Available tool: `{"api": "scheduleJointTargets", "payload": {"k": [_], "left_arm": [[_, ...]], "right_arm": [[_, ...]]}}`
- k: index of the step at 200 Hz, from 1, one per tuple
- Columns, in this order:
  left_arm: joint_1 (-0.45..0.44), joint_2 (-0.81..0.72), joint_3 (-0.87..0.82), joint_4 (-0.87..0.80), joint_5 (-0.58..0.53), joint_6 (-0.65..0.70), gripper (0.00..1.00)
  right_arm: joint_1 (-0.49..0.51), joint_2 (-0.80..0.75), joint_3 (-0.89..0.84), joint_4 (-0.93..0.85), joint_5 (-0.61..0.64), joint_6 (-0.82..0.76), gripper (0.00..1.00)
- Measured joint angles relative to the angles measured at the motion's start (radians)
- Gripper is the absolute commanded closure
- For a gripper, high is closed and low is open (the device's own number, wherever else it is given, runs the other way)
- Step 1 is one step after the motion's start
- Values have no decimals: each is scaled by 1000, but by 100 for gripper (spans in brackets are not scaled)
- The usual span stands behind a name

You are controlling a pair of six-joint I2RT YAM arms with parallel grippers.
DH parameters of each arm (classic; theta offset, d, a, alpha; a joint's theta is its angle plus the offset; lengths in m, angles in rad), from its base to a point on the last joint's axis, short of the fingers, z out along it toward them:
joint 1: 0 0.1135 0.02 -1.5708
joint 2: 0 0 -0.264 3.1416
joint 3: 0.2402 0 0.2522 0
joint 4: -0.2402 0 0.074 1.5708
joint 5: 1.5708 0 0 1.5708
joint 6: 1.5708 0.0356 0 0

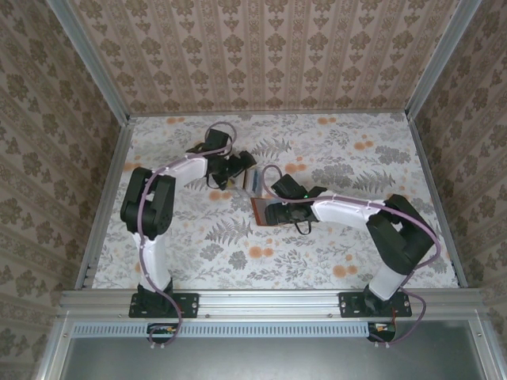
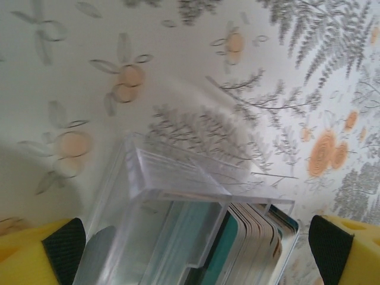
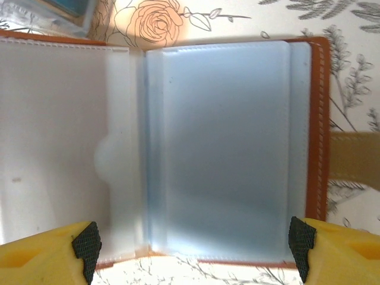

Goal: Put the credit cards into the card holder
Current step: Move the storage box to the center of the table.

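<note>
The card holder (image 3: 321,119) lies open on the floral table, brown leather round greyish clear pockets, its strap (image 3: 356,159) sticking out to the right. My right gripper (image 3: 196,246) hovers open over its near edge, one black pad at each bottom corner, nothing between them. In the top view the card holder (image 1: 258,209) lies partly under that right gripper (image 1: 271,212). The credit cards (image 2: 261,237), teal and pale, stand on edge in a clear plastic box (image 2: 172,172). My left gripper (image 2: 196,249) is wide open with the box between its fingers, apart from both pads.
The clear box (image 1: 253,184) stands just behind the card holder at mid table, between the two grippers. The left gripper (image 1: 238,166) is at its far left side. Metal rails and patterned walls bound the table on the left, right and far sides.
</note>
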Motion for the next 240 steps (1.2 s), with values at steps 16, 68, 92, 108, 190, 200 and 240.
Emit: {"api": "scheduleJointTargets", "payload": {"k": [16,68,92,108,190,200,240], "left_arm": [[-11,19,27,12,7,-17,0],[-61,32,22,87,9,-124,0],[-90,16,-38,151,8,-195,0],[-101,-12,-95,181,9,-240,0],[-20,-268,-266,248,84,-270,0],[5,-322,-293,244,87,-254,0],[88,-493,-394,151,95,-130,0]], "right_arm": [[0,-21,-4,-2,0,4,14],[0,-67,-6,1,-8,19,15],[-23,-107,-6,24,-65,60,17],[-75,-113,4,44,-130,96,19],[-183,52,238,52,-218,158,22],[-182,82,267,49,-217,159,21],[-124,195,443,-54,-102,158,15]]}}
